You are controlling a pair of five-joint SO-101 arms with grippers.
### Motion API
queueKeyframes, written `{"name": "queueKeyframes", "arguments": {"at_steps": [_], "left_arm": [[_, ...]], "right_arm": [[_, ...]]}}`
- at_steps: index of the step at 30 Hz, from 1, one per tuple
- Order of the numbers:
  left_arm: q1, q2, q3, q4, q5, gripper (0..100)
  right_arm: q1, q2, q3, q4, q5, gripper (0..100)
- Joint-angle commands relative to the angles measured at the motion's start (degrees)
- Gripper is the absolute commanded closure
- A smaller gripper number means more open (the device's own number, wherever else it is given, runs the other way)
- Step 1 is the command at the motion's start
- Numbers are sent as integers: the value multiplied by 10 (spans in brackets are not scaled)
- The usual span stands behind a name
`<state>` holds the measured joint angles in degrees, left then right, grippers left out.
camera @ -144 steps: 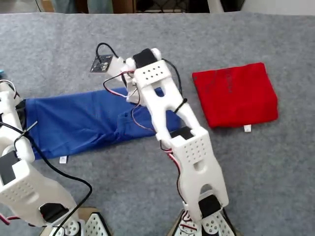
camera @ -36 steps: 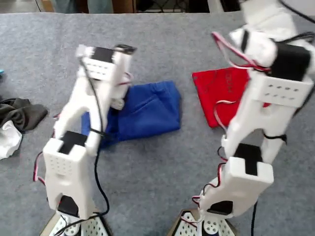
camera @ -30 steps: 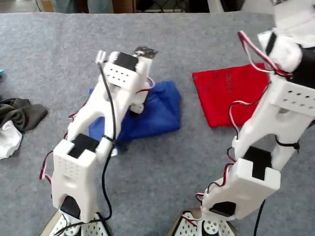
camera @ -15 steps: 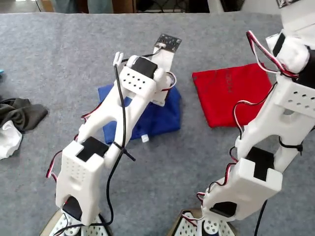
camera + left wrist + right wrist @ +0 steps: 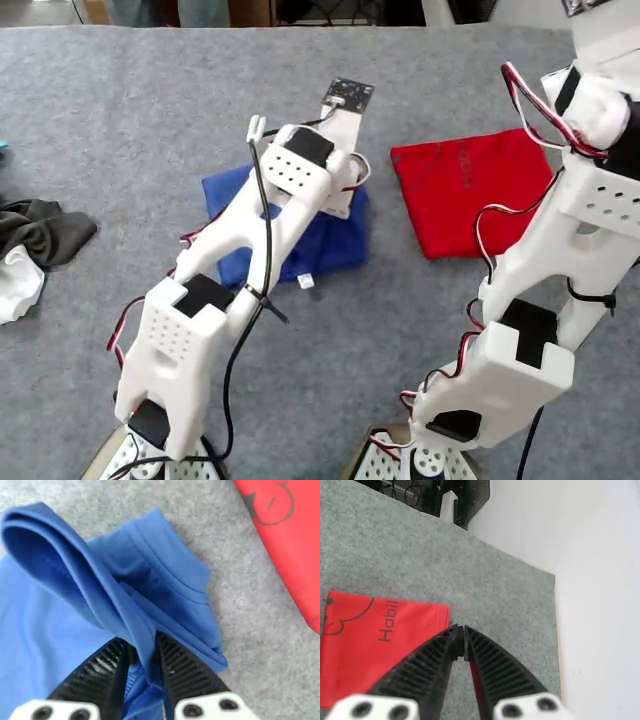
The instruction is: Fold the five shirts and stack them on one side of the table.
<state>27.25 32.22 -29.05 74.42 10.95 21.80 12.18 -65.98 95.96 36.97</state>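
Pinching a raised ridge of the blue shirt (image 5: 60, 600) between its black fingers (image 5: 180, 670), the left gripper (image 5: 144, 644) is clamped on the cloth. The step in hand therefore seems to be the last fold of this shirt, which lies as a rough packet on the grey felt table cover (image 5: 120, 100), just beside the red shirt (image 5: 470, 195). The red shirt is already folded flat and lies toward the right side. The next move probably calls for laying the held edge down evenly over the packet and letting go without dragging the layers, then bringing the packet to the red one for the stack. The right gripper (image 5: 459, 630) hangs high above the red shirt's far corner, its fingers together and holding nothing. A dark garment (image 5: 45, 230) and a white garment (image 5: 18, 280) lie crumpled at the left edge of the table. Beyond the table there are a white wall (image 5: 580, 555) and some dark furniture (image 5: 465, 495).
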Motion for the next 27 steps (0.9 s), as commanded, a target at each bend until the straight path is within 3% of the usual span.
{"name": "queueKeyframes", "arguments": {"at_steps": [1,23,27], "left_arm": [[12,-8,-29,-14,4,971],[20,-8,-27,-58,36,969],[20,-13,-28,-56,49,848]], "right_arm": [[2,-7,-15,-9,4,984],[2,-8,-16,-12,0,983],[-8,-8,-16,-11,3,983]]}}
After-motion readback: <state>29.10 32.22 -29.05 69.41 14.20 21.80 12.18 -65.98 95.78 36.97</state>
